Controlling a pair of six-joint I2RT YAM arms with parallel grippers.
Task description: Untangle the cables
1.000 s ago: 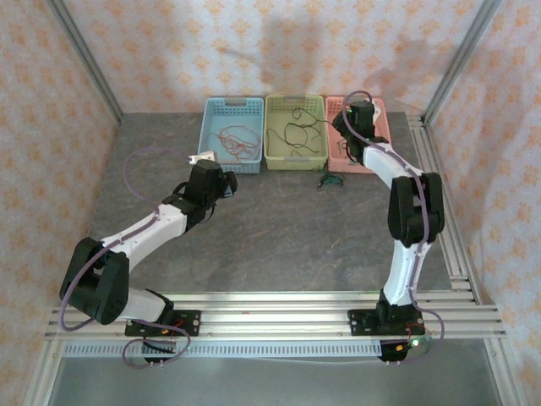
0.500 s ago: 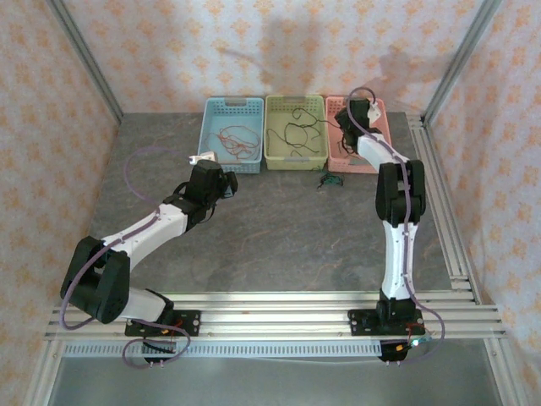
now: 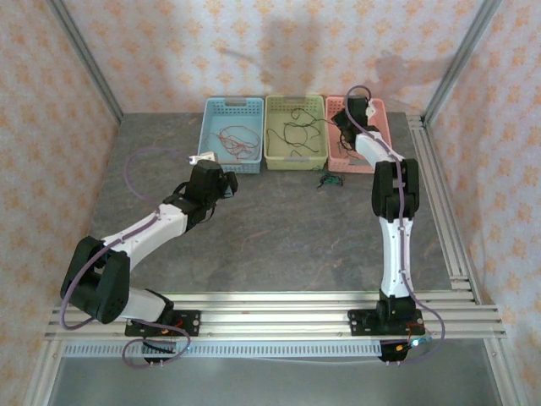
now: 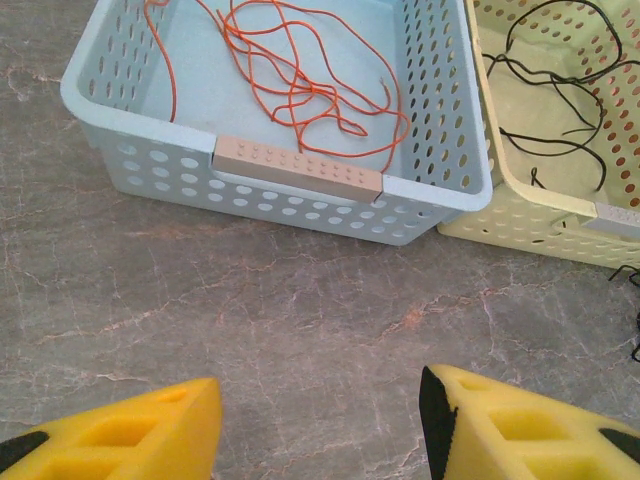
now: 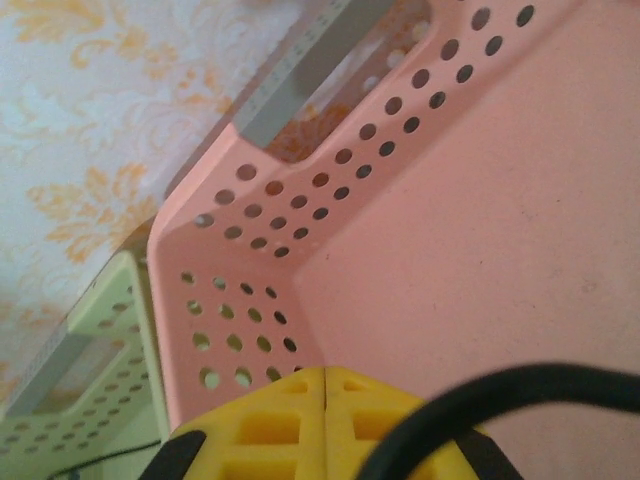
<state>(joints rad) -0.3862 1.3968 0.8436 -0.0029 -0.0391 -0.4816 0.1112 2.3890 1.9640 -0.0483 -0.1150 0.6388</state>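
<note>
Sorting step, I'd say: your R gripper (image 5: 325, 392) was shut in the pink basket (image 5: 480, 200), black cable seemingly pinched; L gripper (image 4: 320, 420) half open, empty. Red cables (image 4: 300, 80) lay in blue basket (image 4: 300, 168). Next: open up.

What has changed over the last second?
The right arm drew its elbow left, straightening toward the pink basket, and the right gripper closed; a black cable shows at its fingers. The left gripper, the red cables in the blue basket and the loose clump on the table stayed put.
</note>
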